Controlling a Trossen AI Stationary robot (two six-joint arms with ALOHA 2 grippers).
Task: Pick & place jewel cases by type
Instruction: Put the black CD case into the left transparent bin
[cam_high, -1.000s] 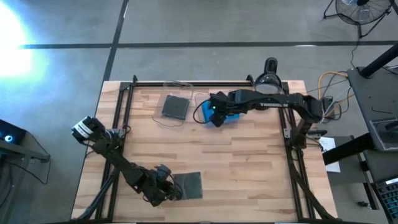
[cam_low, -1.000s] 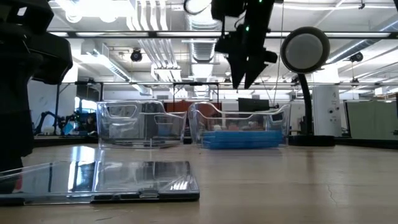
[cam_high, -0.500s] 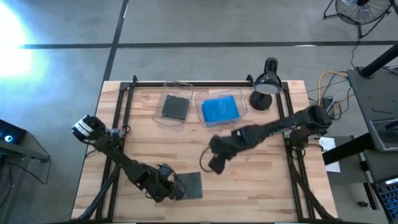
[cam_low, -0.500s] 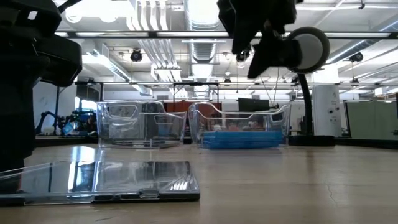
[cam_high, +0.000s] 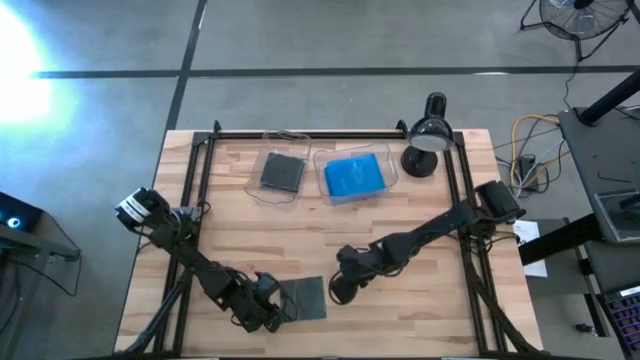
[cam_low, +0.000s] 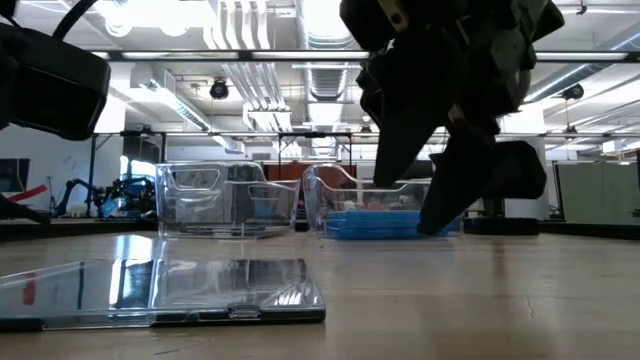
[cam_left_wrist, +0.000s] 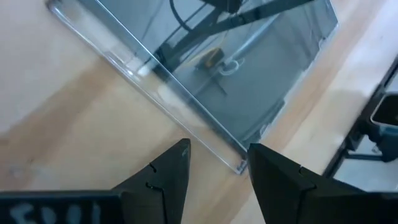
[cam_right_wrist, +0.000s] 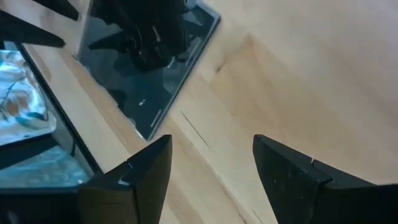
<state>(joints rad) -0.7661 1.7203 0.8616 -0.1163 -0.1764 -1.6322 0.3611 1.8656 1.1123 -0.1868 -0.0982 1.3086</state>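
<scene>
Dark jewel case (cam_high: 304, 297): flat on the wooden table (cam_high: 400, 230), near its front edge, between the two grippers.
Left gripper (cam_high: 272, 310): just beside the case's left edge, fingers spread; one corner of the case (cam_left_wrist: 239, 163) lies in front of the gap, not gripped.
Right gripper (cam_high: 340, 291): just beside the case's right edge, fingers spread, case ahead of the tips, apart from them.
Far side: two clear bins, one holding a dark case (cam_high: 281, 171), the other blue cases (cam_high: 354, 175). Desk lamp (cam_high: 427, 135) beside them.
</scene>
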